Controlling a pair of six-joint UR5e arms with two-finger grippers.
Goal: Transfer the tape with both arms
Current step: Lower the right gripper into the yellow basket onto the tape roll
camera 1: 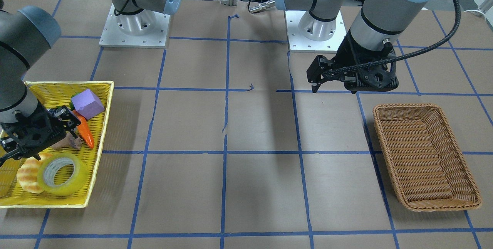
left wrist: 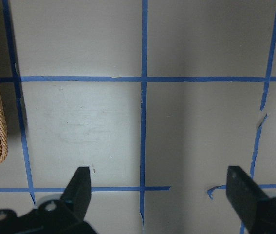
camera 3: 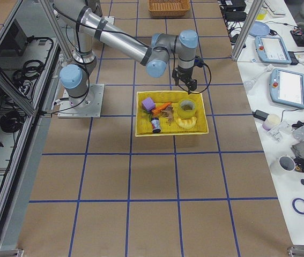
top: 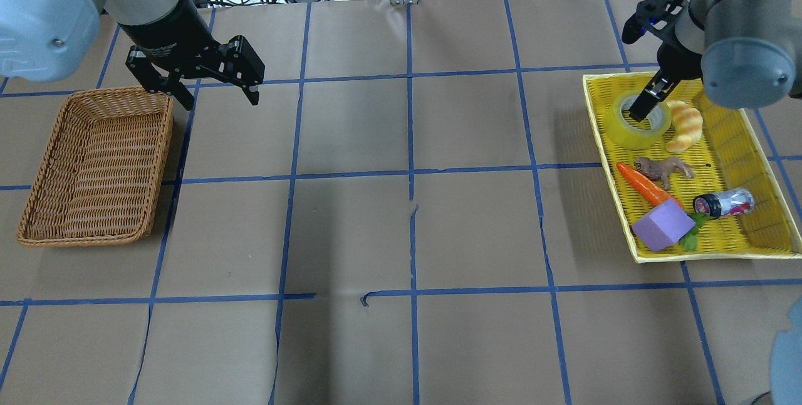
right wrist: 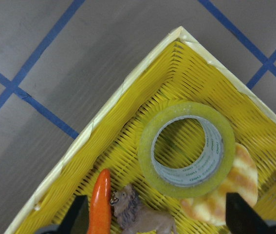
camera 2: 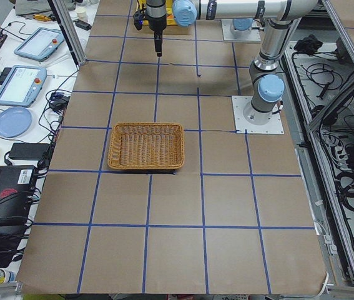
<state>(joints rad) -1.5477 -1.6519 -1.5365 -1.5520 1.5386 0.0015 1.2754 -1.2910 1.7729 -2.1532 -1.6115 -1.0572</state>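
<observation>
While the tape lies flat in a corner of the yellow tray, touching the bread, the right pincer hovers over it, fingers spread and empty. A good grasp, I judge, means centring first, then lowering one finger into the core and the other outside the wall, away from the bread, so nothing else gets pinched. The left pincer, likewise spread and empty, hangs above the table beside the wicker basket
</observation>
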